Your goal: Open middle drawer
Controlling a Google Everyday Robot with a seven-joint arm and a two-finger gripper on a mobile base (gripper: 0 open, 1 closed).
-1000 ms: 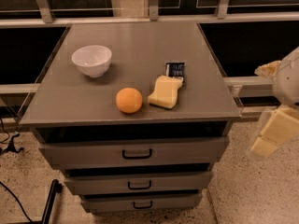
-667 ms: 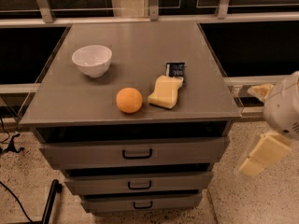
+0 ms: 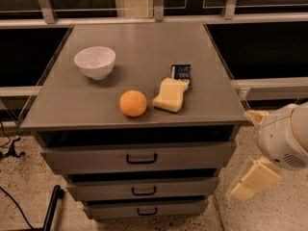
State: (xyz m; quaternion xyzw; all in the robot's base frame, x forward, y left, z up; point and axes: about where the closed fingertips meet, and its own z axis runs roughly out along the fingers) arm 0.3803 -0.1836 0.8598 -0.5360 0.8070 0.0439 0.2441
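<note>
The grey cabinet has three stacked drawers, all closed. The middle drawer (image 3: pixel 183 187) is a flat grey front with a small black bar handle (image 3: pixel 144 190). It sits below the wider top drawer (image 3: pixel 192 156) and above the smallest bottom drawer (image 3: pixel 178 209). My gripper (image 3: pixel 252 181) is cream-coloured and hangs to the right of the cabinet, a little above the height of the cabinet top. It is apart from the drawer front and touches nothing.
On the cabinet top (image 3: pixel 144 47) stand a white bowl (image 3: pixel 95 62), an orange (image 3: pixel 133 103), a yellow sponge (image 3: pixel 170 95) and a small dark packet (image 3: pixel 181 72). A railing and dark panels run behind. Speckled floor lies to the right, and a black cable lies at the lower left.
My arm and gripper have come down and to the left, closer to the cabinet's right side. The drawers and the things on top have not moved.
</note>
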